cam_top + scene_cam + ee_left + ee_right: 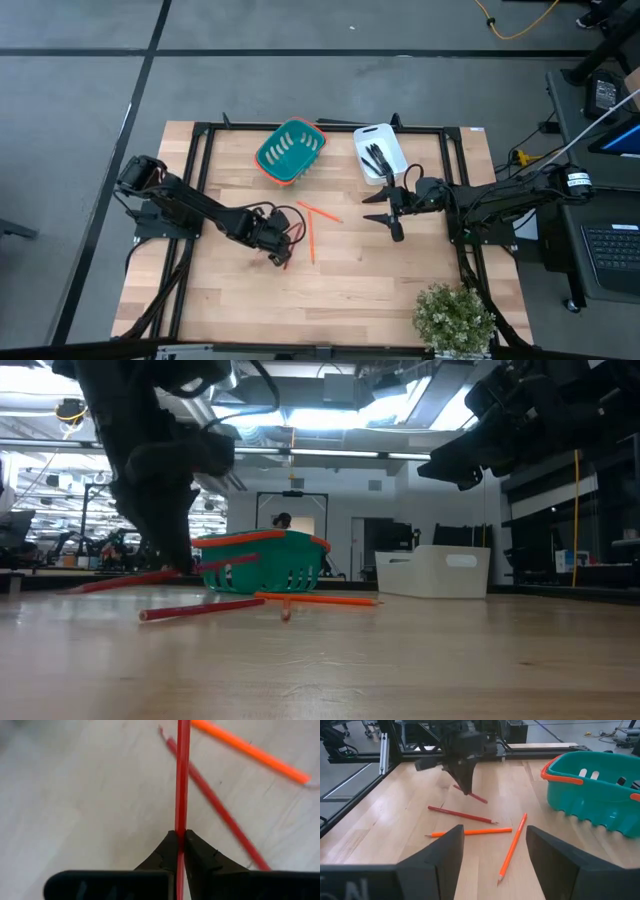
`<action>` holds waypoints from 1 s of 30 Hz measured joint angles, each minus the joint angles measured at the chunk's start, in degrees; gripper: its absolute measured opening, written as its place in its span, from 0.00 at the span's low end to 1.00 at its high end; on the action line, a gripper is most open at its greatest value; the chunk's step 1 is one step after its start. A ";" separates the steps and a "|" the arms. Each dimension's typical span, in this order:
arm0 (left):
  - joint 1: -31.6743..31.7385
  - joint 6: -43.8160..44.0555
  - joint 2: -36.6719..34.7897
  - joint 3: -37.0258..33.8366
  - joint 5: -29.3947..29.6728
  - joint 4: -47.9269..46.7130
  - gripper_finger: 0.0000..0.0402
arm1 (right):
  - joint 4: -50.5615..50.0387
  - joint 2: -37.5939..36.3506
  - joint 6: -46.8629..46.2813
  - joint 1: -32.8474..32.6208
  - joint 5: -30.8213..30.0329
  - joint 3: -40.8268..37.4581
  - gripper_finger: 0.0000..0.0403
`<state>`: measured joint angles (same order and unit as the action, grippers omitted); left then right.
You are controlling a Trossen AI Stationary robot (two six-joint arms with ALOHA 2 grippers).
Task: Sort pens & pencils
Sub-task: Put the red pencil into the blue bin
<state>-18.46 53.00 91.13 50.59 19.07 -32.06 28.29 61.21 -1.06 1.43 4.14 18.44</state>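
Red pencil (pixel 182 775) pinched in left gripper (pixel 181 845), above table (pixel 75 795)

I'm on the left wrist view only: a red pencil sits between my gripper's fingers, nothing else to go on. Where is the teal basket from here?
Observer: The teal basket is at the table's far side, beyond the left gripper in the high view.
Operator: Is the pencil off the table?
Observer: The low view shows the red pencil slanting, one end near the wood.
Operator: Where's the right arm?
Observer: The right gripper hangs open beside the white bin, which holds the pens.
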 joint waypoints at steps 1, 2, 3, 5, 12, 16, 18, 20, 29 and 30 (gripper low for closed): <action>0.00 -0.11 -0.29 0.10 0.43 0.41 0.03 | -0.02 0.00 0.00 0.00 0.00 0.00 0.54; -0.01 -0.47 -0.73 0.11 1.39 0.41 0.03 | -0.04 0.00 0.00 0.00 -0.02 0.00 0.54; -0.18 -0.96 -1.35 0.11 2.43 0.12 0.03 | -0.04 0.00 0.00 0.00 -0.02 0.00 0.54; -0.38 -1.98 -2.96 0.11 4.02 0.87 0.03 | -0.24 0.00 0.00 -0.02 -0.02 0.00 0.54; -2.53 -4.25 -8.80 0.11 14.24 1.42 0.03 | -0.72 0.00 0.00 -0.02 -0.02 0.00 0.54; -5.04 -4.69 -11.40 0.13 21.19 1.35 0.03 | -0.84 0.00 0.00 -0.09 -0.02 0.00 0.54; -6.34 -4.71 -11.96 0.13 23.78 1.15 0.03 | -0.97 0.00 0.00 -0.09 0.00 0.00 0.54; -7.61 -4.71 -12.13 0.13 27.17 1.10 0.03 | -1.21 0.00 0.00 -0.09 0.00 0.00 0.54; -8.25 -3.33 -12.13 -2.03 34.77 1.49 0.03 | -1.20 0.00 -0.13 -0.09 0.43 0.00 0.54; -7.86 -2.64 -12.13 -2.71 34.87 2.02 0.03 | -1.20 0.00 -0.15 -0.09 0.48 0.00 0.54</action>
<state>-26.32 50.36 79.00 47.88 53.94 -30.04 27.09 61.21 -1.21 1.34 4.62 18.44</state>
